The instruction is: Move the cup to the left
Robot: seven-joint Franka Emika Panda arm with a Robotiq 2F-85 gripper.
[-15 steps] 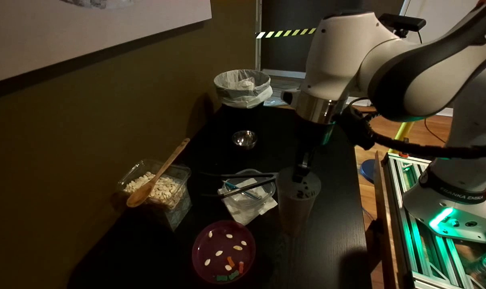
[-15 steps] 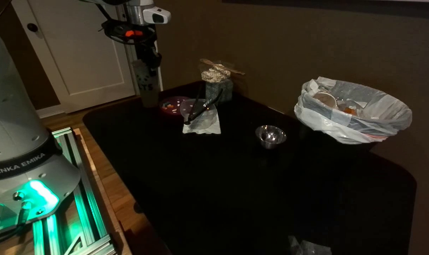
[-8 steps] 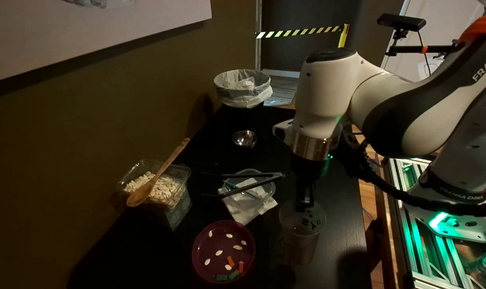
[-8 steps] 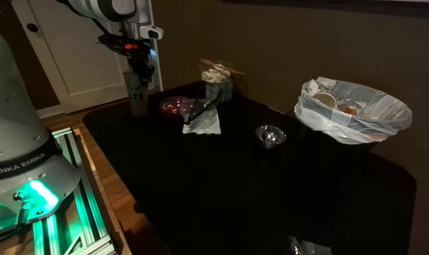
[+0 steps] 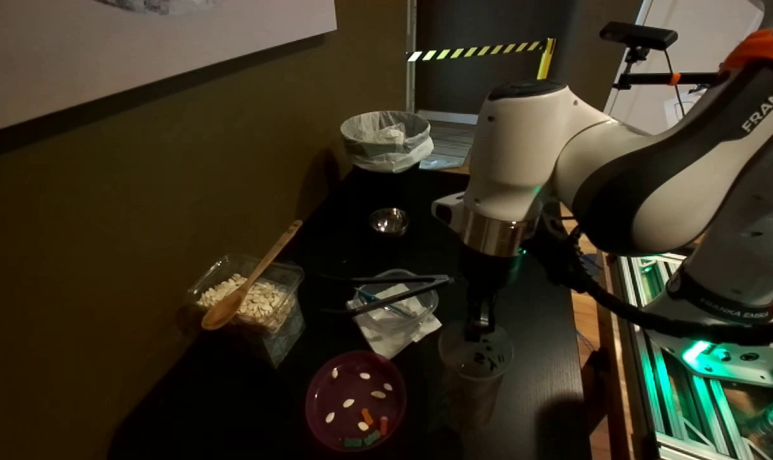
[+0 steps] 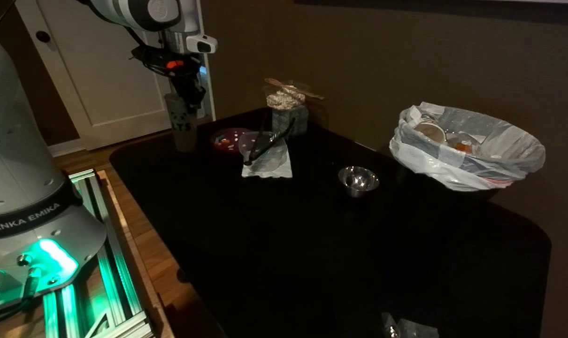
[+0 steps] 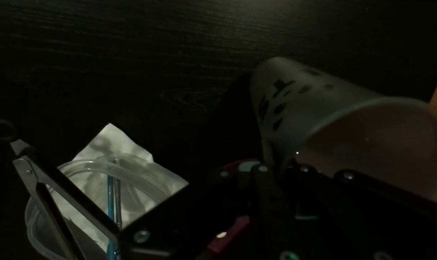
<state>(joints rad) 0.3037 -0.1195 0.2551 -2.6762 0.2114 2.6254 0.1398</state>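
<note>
The cup is a see-through greyish tumbler with dark lettering and a pale rim. It also shows in an exterior view and in the wrist view. It looks nearly upright over the dark table. I cannot tell whether its base touches the table. My gripper is shut on the cup's wall at the rim, one finger inside the cup. The gripper also shows in an exterior view and in the wrist view, where the pinched wall shows between dark fingertips.
A round red dish with seeds and candies lies beside the cup. Tongs lie across a clear container on a white napkin. A snack box with a wooden spoon, a metal bowl and a lined bin stand farther off.
Since one second ago, the gripper and the cup have moved down towards the table and sideways towards the robot's base. In the last half second they have shifted only slightly.
</note>
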